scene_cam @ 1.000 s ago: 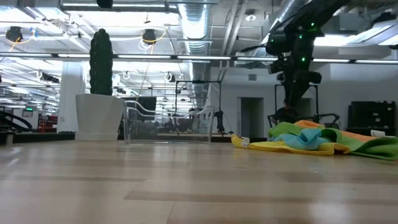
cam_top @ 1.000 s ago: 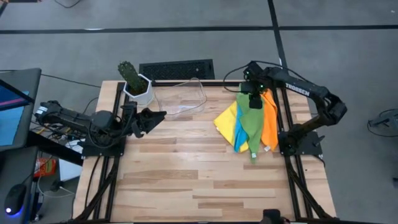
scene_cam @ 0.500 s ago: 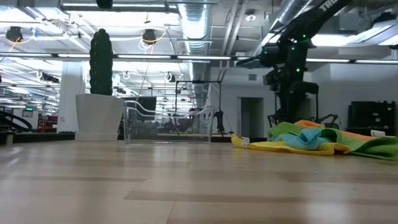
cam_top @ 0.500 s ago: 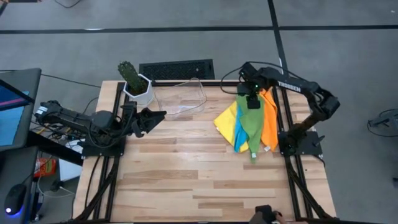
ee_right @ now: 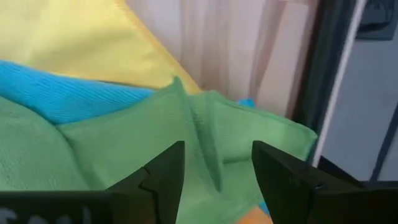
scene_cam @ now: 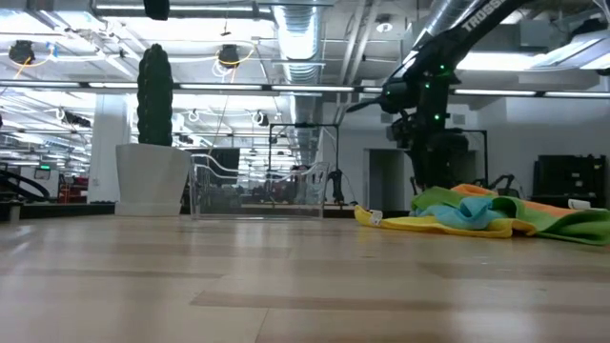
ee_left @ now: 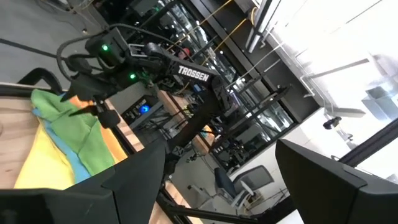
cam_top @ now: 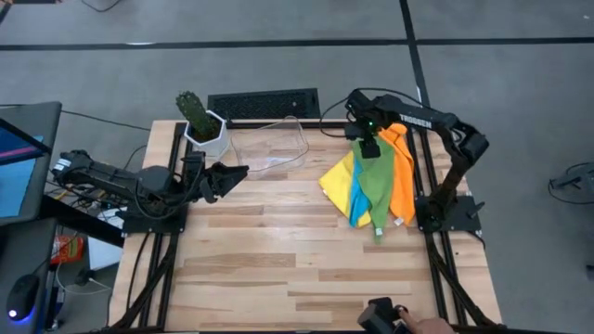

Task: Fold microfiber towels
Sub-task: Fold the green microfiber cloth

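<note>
A: Right gripper sits over the far end of the towel pile, near the table's far right corner. We read its fingers as parted, with green cloth showing in the gap between them and nothing pinched.

B: Agreed. In the low view we see it hanging just above the heap, not clamped on anything. Left gripper?

A: Parked at the table's left edge, toward the far side, jaws spread wide and empty. We log it as waiting.

B: Towels next. We note all four in one overlapping pile along the right edge: green towel on top, orange towel beneath it at the outer side, light blue towel and yellow towel fanning out toward the table's middle. None looks folded square.

A: We also record a clear plastic bin at the far edge near the middle, and a potted cactus at the far left corner, both well apart from the pile.
</note>
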`<control>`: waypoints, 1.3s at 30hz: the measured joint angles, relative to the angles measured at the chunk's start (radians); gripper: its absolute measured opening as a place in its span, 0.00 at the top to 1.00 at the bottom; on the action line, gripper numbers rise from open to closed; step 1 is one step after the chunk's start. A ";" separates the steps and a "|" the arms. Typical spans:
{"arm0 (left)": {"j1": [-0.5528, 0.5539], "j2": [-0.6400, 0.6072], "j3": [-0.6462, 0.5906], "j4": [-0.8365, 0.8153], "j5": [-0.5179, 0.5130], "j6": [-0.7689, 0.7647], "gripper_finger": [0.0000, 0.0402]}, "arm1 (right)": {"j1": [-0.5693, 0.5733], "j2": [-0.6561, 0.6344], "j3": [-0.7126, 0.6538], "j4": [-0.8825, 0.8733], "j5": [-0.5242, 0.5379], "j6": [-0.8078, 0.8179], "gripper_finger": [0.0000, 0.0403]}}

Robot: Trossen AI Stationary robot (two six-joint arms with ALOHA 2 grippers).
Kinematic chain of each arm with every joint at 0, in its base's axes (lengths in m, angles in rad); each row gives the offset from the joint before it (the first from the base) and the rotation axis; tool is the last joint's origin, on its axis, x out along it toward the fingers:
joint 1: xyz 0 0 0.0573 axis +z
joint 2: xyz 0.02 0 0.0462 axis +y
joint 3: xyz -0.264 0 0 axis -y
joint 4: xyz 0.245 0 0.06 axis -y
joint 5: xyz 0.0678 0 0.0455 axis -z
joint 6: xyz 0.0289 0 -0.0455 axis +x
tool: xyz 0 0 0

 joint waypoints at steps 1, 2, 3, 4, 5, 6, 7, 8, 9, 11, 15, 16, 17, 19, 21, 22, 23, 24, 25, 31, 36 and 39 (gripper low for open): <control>0.000 0.000 0.000 0.000 0.000 0.000 0.25 | -0.001 0.000 0.003 -0.007 -0.001 0.000 0.47; 0.000 0.000 0.000 0.000 0.000 -0.001 0.25 | -0.002 0.000 0.003 -0.016 -0.004 0.000 0.47; 0.000 0.000 0.000 0.000 0.000 -0.001 0.25 | -0.004 0.000 0.003 -0.030 -0.015 0.000 0.47; 0.000 0.000 0.000 0.000 0.001 -0.001 0.25 | -0.008 0.000 0.003 -0.045 -0.028 0.000 0.47; 0.000 0.000 0.000 0.001 0.002 0.000 0.25 | -0.011 0.004 0.003 -0.054 -0.032 -0.001 0.47; 0.000 0.000 0.000 0.001 0.004 0.000 0.25 | -0.014 0.012 0.004 -0.054 -0.029 0.000 0.47; 0.000 0.000 0.000 0.000 0.004 0.000 0.25 | -0.017 0.022 0.003 -0.058 -0.026 0.000 0.48; 0.000 0.000 0.000 0.000 0.005 0.000 0.25 | -0.023 0.028 0.002 -0.066 -0.025 0.001 0.48; 0.000 0.000 0.000 0.000 0.004 0.000 0.25 | -0.027 0.031 0.002 -0.068 -0.022 0.005 0.48; 0.000 0.000 0.000 -0.004 0.004 0.001 0.25 | -0.032 0.040 0.003 -0.066 -0.022 0.009 0.48; 0.000 0.000 0.000 -0.005 0.003 -0.003 0.25 | -0.038 0.048 0.002 -0.080 -0.026 0.003 0.50; 0.000 0.000 0.000 -0.005 0.003 -0.003 0.25 | -0.038 0.048 0.002 -0.077 -0.026 0.002 0.50; 0.000 0.000 0.000 -0.006 0.003 -0.003 0.25 | -0.038 0.048 0.002 -0.080 -0.025 0.002 0.51; 0.000 0.000 0.000 -0.007 0.003 -0.003 0.25 | -0.038 0.048 0.002 -0.091 -0.025 0.002 0.55; 0.000 0.000 0.000 -0.007 0.003 -0.003 0.25 | -0.038 0.048 0.002 -0.105 -0.025 0.000 0.61; 0.000 0.000 0.000 -0.007 0.003 -0.003 0.25 | -0.038 0.048 0.002 -0.111 -0.025 -0.002 0.65; 0.000 0.000 0.000 -0.008 0.003 -0.003 0.25 | -0.038 0.048 0.002 -0.115 -0.023 -0.004 0.69; 0.000 0.000 0.000 -0.011 0.003 -0.003 0.25 | -0.037 0.048 0.002 -0.120 -0.019 -0.005 0.73; 0.000 0.000 0.000 -0.014 0.003 -0.003 0.25 | -0.034 0.048 0.002 -0.124 -0.013 -0.006 0.78; 0.000 0.000 0.000 -0.018 0.000 -0.002 0.25 | -0.002 0.034 0.002 -0.150 0.004 0.027 0.97; 0.000 0.000 0.000 -0.022 -0.035 0.037 0.25 | 0.050 -0.039 0.036 -0.186 0.000 0.120 0.97; 0.000 0.000 0.000 -0.023 -0.056 0.068 0.25 | 0.088 -0.106 0.086 -0.219 -0.011 0.183 0.98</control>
